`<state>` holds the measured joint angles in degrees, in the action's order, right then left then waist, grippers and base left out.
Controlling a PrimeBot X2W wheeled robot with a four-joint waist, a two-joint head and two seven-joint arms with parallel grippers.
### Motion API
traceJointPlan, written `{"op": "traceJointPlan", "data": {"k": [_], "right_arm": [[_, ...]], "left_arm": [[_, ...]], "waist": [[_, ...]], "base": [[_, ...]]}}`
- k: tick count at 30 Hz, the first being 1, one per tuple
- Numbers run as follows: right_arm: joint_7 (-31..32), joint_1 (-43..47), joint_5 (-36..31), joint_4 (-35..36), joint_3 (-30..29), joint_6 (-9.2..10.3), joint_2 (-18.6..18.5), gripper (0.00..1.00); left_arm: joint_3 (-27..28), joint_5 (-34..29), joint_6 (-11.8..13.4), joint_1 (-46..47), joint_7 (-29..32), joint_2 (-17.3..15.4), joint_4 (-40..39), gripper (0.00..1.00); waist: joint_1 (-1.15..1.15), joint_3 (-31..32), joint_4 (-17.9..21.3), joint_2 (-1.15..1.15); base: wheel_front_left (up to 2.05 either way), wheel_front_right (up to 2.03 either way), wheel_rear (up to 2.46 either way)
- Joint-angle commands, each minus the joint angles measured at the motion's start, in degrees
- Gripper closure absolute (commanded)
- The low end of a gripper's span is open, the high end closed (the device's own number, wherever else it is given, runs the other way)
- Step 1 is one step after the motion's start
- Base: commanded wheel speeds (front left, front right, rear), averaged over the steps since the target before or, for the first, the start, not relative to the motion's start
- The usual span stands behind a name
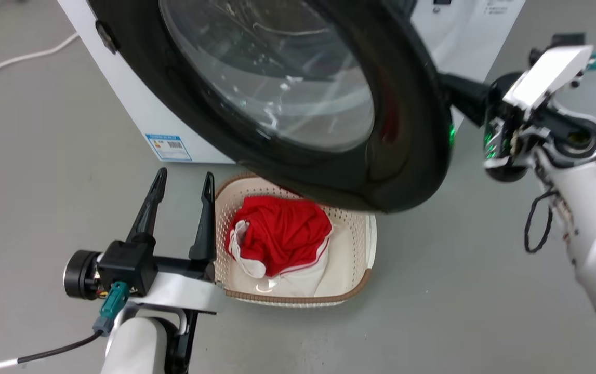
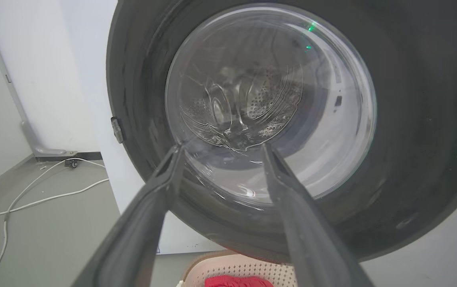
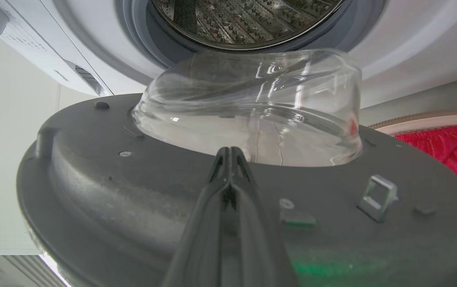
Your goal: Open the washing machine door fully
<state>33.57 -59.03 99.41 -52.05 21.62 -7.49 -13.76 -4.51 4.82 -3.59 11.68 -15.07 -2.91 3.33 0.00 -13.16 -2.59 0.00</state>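
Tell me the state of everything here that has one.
door: partly open, swung off the washer
drum: exposed, visible part empty
left tool: open, empty
right tool: shut, empty, at the door's inner side
basket: upright, holds red cloth
red cloth: crumpled

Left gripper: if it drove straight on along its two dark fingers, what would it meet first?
Likely the large glossy black washing machine door, around its clear bulging glass bowl; depth is unclear.

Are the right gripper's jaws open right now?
No, the right wrist view shows the right gripper with jaws pressed together before the inner face of the washing machine door.
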Motion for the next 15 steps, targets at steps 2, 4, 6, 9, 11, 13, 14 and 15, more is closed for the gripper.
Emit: {"op": "traceJointPlan", "data": {"k": [2, 4, 6, 9, 11, 13, 14, 15], "right_arm": [[0.85, 3.44, 0.61, 1.46, 0.53, 0.00, 1.27, 1.00], [1.35, 5.52, 0.92, 2.57, 0.72, 0.00, 2.00, 1.00], [1.51, 7.60, 1.02, 3.53, 0.97, 0.00, 2.67, 1.00], [1.75, 10.34, 1.52, 4.82, 1.28, 0.00, 3.61, 1.00], [1.92, 12.05, 1.24, 5.68, 1.93, 0.00, 4.32, 1.00], [2.38, 13.62, 1.48, 6.70, 2.41, 0.01, 5.15, 1.00], [2.26, 14.28, 1.47, 7.25, 2.63, 0.00, 5.59, 1.00], [2.22, 14.92, 1.57, 7.74, 2.77, 0.00, 6.01, 1.00]], "left_arm": [[0.27, -0.15, 0.09, -1.63, -0.15, 0.04, 0.47, 0.00], [0.33, -0.23, 0.23, -2.49, -0.15, 0.05, 0.80, 0.00], [0.32, -0.23, 0.38, -3.35, -0.15, 0.04, 1.08, 0.00], [0.22, -0.03, 0.56, -4.32, -0.15, 0.04, 1.41, 0.00], [0.05, 0.20, 0.70, -4.75, -0.15, 0.04, 1.62, 0.00], [-0.07, 0.46, 0.94, -5.18, -0.15, 0.04, 1.80, 0.00], [-0.14, 0.48, 1.06, -5.34, -0.15, 0.05, 1.86, 0.00], [-0.20, 0.45, 1.14, -5.48, -0.15, 0.04, 1.94, 0.00]], "waist": [[0.00, 3.02, -0.29, 0.00], [0.00, 4.13, -0.48, 0.00], [0.00, 5.16, -0.66, 0.00], [0.00, 6.42, -0.92, 0.00], [0.00, 7.11, -1.10, 0.00], [0.00, 7.73, -1.22, 0.00], [0.00, 7.90, -1.27, 0.00], [0.00, 8.17, -1.31, 0.00]], "base": [[0.00, 0.00, 0.00], [0.00, 0.00, 0.00], [0.00, 0.00, 0.00], [0.00, 0.00, 0.00], [0.00, 0.00, 0.00], [0.00, 0.00, 0.00], [0.00, 0.00, 0.00], [0.00, 0.00, 0.00]]}}
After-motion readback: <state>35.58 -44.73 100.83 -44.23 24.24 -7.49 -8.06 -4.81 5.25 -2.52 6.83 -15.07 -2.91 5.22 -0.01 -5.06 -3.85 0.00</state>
